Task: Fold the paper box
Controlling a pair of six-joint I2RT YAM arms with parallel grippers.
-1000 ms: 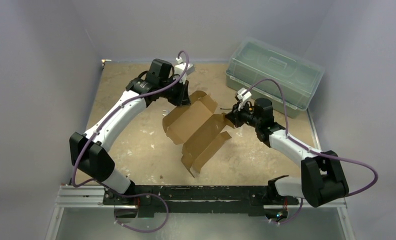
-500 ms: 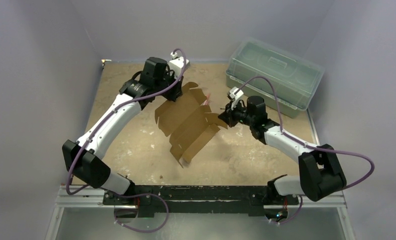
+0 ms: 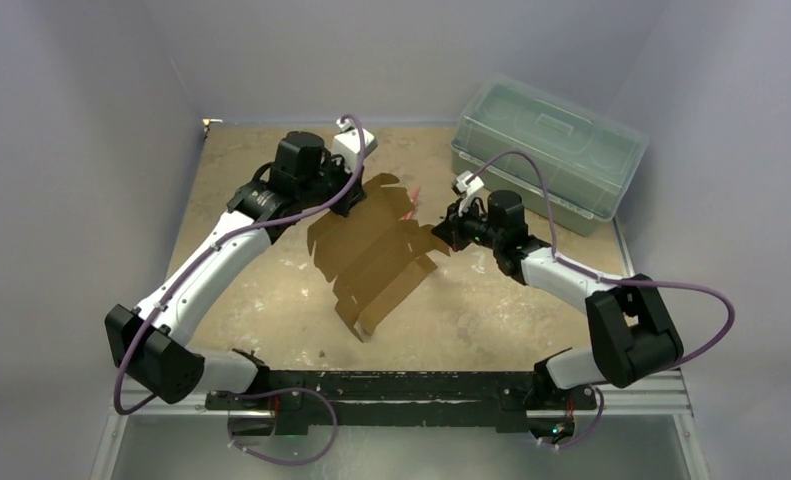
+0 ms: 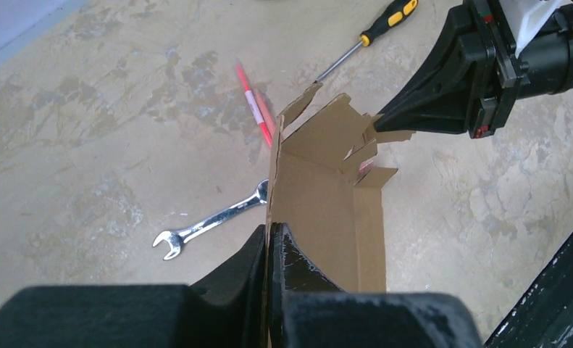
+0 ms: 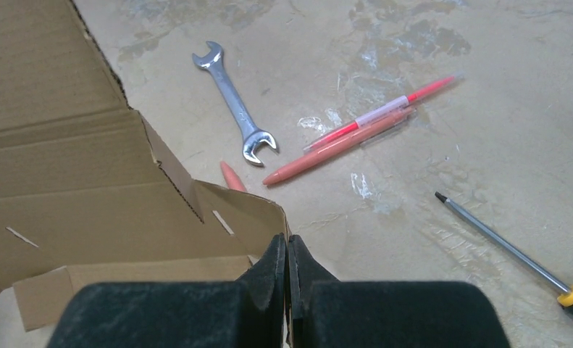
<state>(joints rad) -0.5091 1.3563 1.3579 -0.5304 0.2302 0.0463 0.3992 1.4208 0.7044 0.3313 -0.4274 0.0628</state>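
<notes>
The paper box (image 3: 376, 255), a flat brown corrugated sheet with creases, slots and notched flaps, hangs tilted at the centre of the overhead view. The left gripper (image 4: 269, 239) pinches its upper edge, and the right gripper (image 5: 287, 246) is clamped on a right-hand flap. Behind it on the mottled tan table (image 3: 261, 290) lie a steel wrench (image 5: 234, 105), red pens (image 5: 363, 138) and a yellow-handled screwdriver (image 4: 366, 36). A translucent green bin (image 3: 546, 150) sits upper right.

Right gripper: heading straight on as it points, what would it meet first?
The right gripper, shut on the box, would likely reach the orange pen beside the wrench; depth unclear.
</notes>
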